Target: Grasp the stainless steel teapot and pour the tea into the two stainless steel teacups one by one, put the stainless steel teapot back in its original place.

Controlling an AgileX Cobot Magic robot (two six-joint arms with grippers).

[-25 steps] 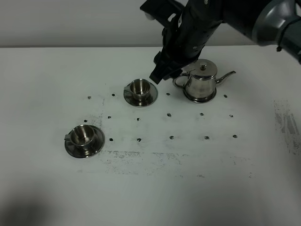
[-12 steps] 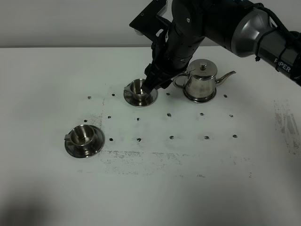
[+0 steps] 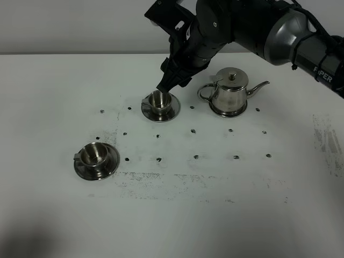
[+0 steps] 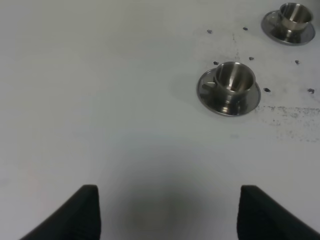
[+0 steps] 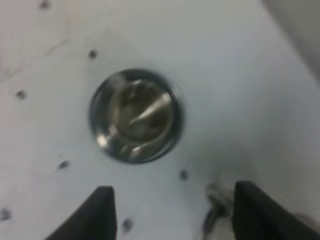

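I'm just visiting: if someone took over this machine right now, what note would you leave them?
Left tool: open, empty.
Right tool: open, empty, above the far teacup.
Teapot: upright on the table, unheld.
Near teacup: front left.
Done: cannot tell whether tea was poured.
Left: if not, grasp teapot, fill both teacups, set it back.

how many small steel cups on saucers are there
2. One small shiny steel cup on its saucer sits at the front left of the white table; the other cup sits farther back, left of the rounded steel teapot. None looks hidden.
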